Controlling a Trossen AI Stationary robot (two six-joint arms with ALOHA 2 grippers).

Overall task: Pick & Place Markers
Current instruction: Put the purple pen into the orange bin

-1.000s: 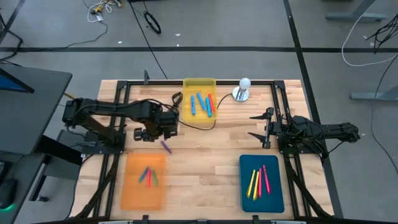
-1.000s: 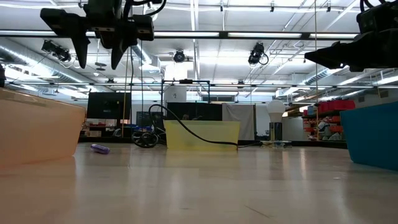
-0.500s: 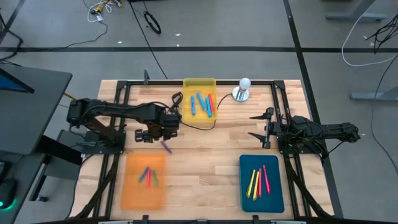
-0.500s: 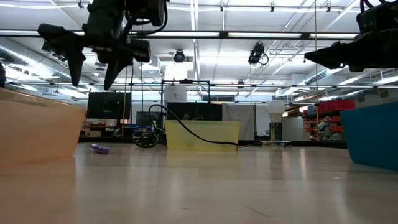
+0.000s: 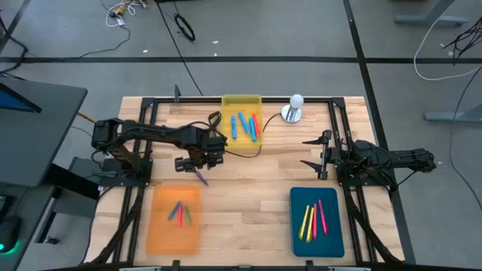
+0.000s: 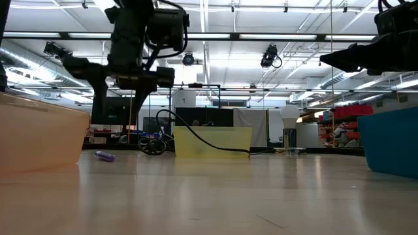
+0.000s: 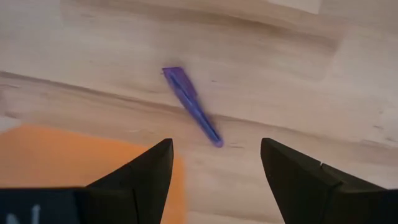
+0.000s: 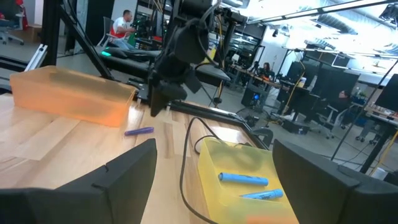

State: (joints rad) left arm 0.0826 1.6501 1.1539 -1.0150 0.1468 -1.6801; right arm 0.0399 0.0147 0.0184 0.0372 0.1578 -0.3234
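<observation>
A purple marker [image 7: 191,107] lies flat on the bare wood, just beyond the orange tray's far right corner [image 5: 201,176], and shows small in the low view [image 6: 104,155]. My left gripper [image 5: 196,160] hangs above it, pointing down, open [image 7: 216,149], with nothing between its fingers; it is clear of the table in the low view [image 6: 117,108]. More markers lie in the orange tray [image 5: 162,226], the yellow tray [image 5: 226,120] and the teal tray [image 5: 331,233]. My right gripper [image 5: 310,154] waits at the table's right, level and open [image 8: 214,155].
A thin black cable [image 5: 242,153] runs from the yellow tray's near side toward my left arm. A white ball on a metal base [image 5: 295,109] stands at the far edge. Bare wood lies between the trays in the middle of the table.
My left gripper has come down toward the table and shifted toward the table's right, ending closer above the purple marker. Its fingers have stayed open. The marker has not moved.
</observation>
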